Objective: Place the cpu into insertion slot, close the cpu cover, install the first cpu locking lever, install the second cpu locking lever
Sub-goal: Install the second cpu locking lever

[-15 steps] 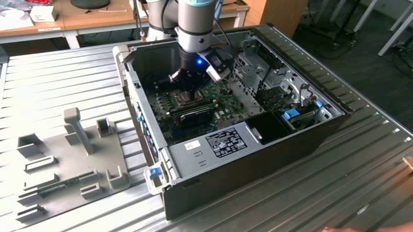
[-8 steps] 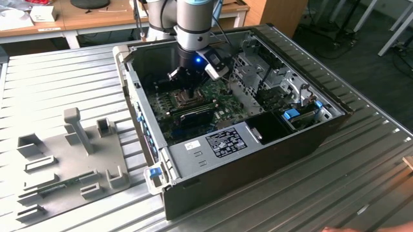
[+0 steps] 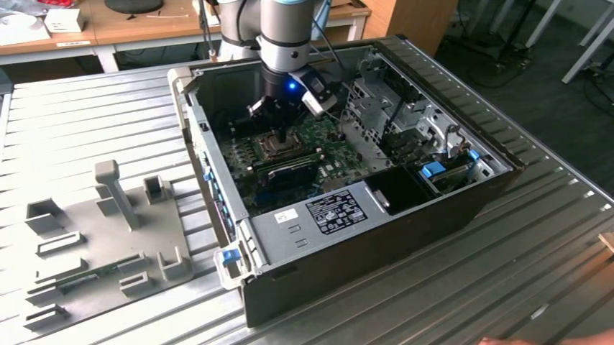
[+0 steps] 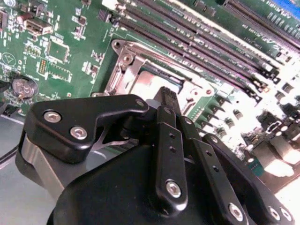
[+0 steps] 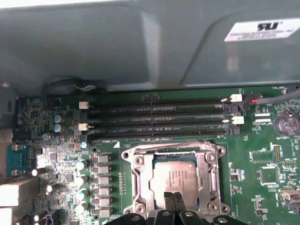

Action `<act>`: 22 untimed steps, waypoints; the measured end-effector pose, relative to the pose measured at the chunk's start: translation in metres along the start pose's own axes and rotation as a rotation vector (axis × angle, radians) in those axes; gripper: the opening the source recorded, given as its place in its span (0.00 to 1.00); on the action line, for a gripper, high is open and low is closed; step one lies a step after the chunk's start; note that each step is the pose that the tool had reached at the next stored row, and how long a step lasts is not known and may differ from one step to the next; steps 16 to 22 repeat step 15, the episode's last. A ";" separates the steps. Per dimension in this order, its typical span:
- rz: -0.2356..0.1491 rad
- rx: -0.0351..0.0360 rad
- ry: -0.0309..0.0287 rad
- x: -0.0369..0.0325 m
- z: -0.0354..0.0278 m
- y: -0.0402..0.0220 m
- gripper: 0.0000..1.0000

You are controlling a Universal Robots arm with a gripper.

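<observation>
We see the cpu seated in the insertion slot, cpu cover lowered, and the gripper touching it with fingers pressed together.

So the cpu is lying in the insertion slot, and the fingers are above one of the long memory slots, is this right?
Not quite. In the first wrist view the cpu does lie in the insertion slot, but the fingers are over the cpu's edge, not over the long memory slots.

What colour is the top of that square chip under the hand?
Dull silver-grey, best seen in the first wrist view: the cpu.
</observation>
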State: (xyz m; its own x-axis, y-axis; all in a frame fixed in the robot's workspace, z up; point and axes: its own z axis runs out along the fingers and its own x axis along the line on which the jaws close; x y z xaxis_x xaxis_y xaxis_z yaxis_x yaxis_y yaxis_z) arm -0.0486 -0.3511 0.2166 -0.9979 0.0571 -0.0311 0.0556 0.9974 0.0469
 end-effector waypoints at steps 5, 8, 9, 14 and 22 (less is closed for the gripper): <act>0.000 0.0001 0.0001 0.0003 -0.0001 0.0048 0.10; 0.000 0.0001 0.0001 0.0001 -0.0028 0.0051 0.10; 0.000 0.0002 0.0001 0.0001 -0.0042 0.0051 0.10; 0.000 0.0001 0.0000 0.0001 -0.0056 0.0052 0.10; 0.000 0.0000 0.0000 0.0001 -0.0056 0.0052 0.10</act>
